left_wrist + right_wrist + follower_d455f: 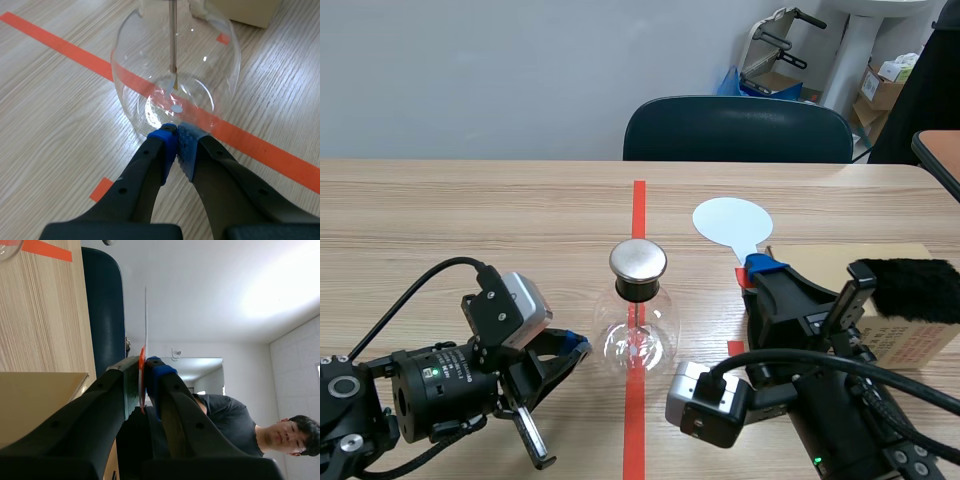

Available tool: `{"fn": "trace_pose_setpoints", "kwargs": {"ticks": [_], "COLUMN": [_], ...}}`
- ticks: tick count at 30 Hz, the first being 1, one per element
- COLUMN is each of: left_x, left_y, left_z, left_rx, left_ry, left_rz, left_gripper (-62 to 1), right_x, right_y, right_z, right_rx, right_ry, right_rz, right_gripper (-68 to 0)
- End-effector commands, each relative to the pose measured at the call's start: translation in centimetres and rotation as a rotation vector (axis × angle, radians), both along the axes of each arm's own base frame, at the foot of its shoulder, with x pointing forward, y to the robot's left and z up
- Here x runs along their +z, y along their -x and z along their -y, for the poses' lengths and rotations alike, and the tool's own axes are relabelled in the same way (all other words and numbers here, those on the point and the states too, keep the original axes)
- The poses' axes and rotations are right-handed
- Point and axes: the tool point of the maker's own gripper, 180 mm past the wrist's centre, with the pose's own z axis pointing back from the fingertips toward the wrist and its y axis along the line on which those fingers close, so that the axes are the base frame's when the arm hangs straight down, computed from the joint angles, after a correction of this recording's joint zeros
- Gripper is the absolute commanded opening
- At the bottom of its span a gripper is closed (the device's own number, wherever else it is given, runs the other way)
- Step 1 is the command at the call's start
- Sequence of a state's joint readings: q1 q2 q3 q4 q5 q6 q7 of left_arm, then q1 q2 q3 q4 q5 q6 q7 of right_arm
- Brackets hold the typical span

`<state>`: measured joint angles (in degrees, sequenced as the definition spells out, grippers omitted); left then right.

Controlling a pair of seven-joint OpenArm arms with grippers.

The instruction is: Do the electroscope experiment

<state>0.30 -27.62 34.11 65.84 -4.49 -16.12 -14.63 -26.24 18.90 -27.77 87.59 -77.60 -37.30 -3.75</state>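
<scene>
Bright, even room light. Small white glints sit on the glass flask [200,55] (strongest near its base), shadows on the table [470,220] are soft, and the wall [270,290] glares white.

The left hand [175,132] is seen with its two fingers closed together, the blue pads [164,145] pressed against each other right at the foot of a round clear glass flask [132,75]. The flask is stood on the wooden desk [50,130] across an orange-red tape line [60,45], and a thin metal rod [172,35] is hung upright inside it. A corner of a tan box [250,12] is seen beyond the flask.
</scene>
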Motion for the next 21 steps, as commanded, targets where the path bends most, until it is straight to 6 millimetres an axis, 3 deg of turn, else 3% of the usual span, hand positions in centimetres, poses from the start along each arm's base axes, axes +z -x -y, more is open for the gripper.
{"fn": "trace_pose_setpoints", "kwargs": {"ticks": [1,21], "left_x": [1.11,1.15], "left_y": [-0.45,-0.46], "left_z": [0.68,0.68], "left_rx": [-0.003,-0.003], "left_ry": [0.038,0.039], "left_rz": [0.029,0.030], "left_gripper": [-59.4,-59.4], "right_x": [1.10,1.09], "right_y": [-0.49,-0.43], "right_z": [0.25,0.10], "right_rx": [0.000,0.009], "right_ry": [-0.002,-0.001], "right_rz": [0.041,0.041], "right_gripper": [-65.8,-65.8]}}
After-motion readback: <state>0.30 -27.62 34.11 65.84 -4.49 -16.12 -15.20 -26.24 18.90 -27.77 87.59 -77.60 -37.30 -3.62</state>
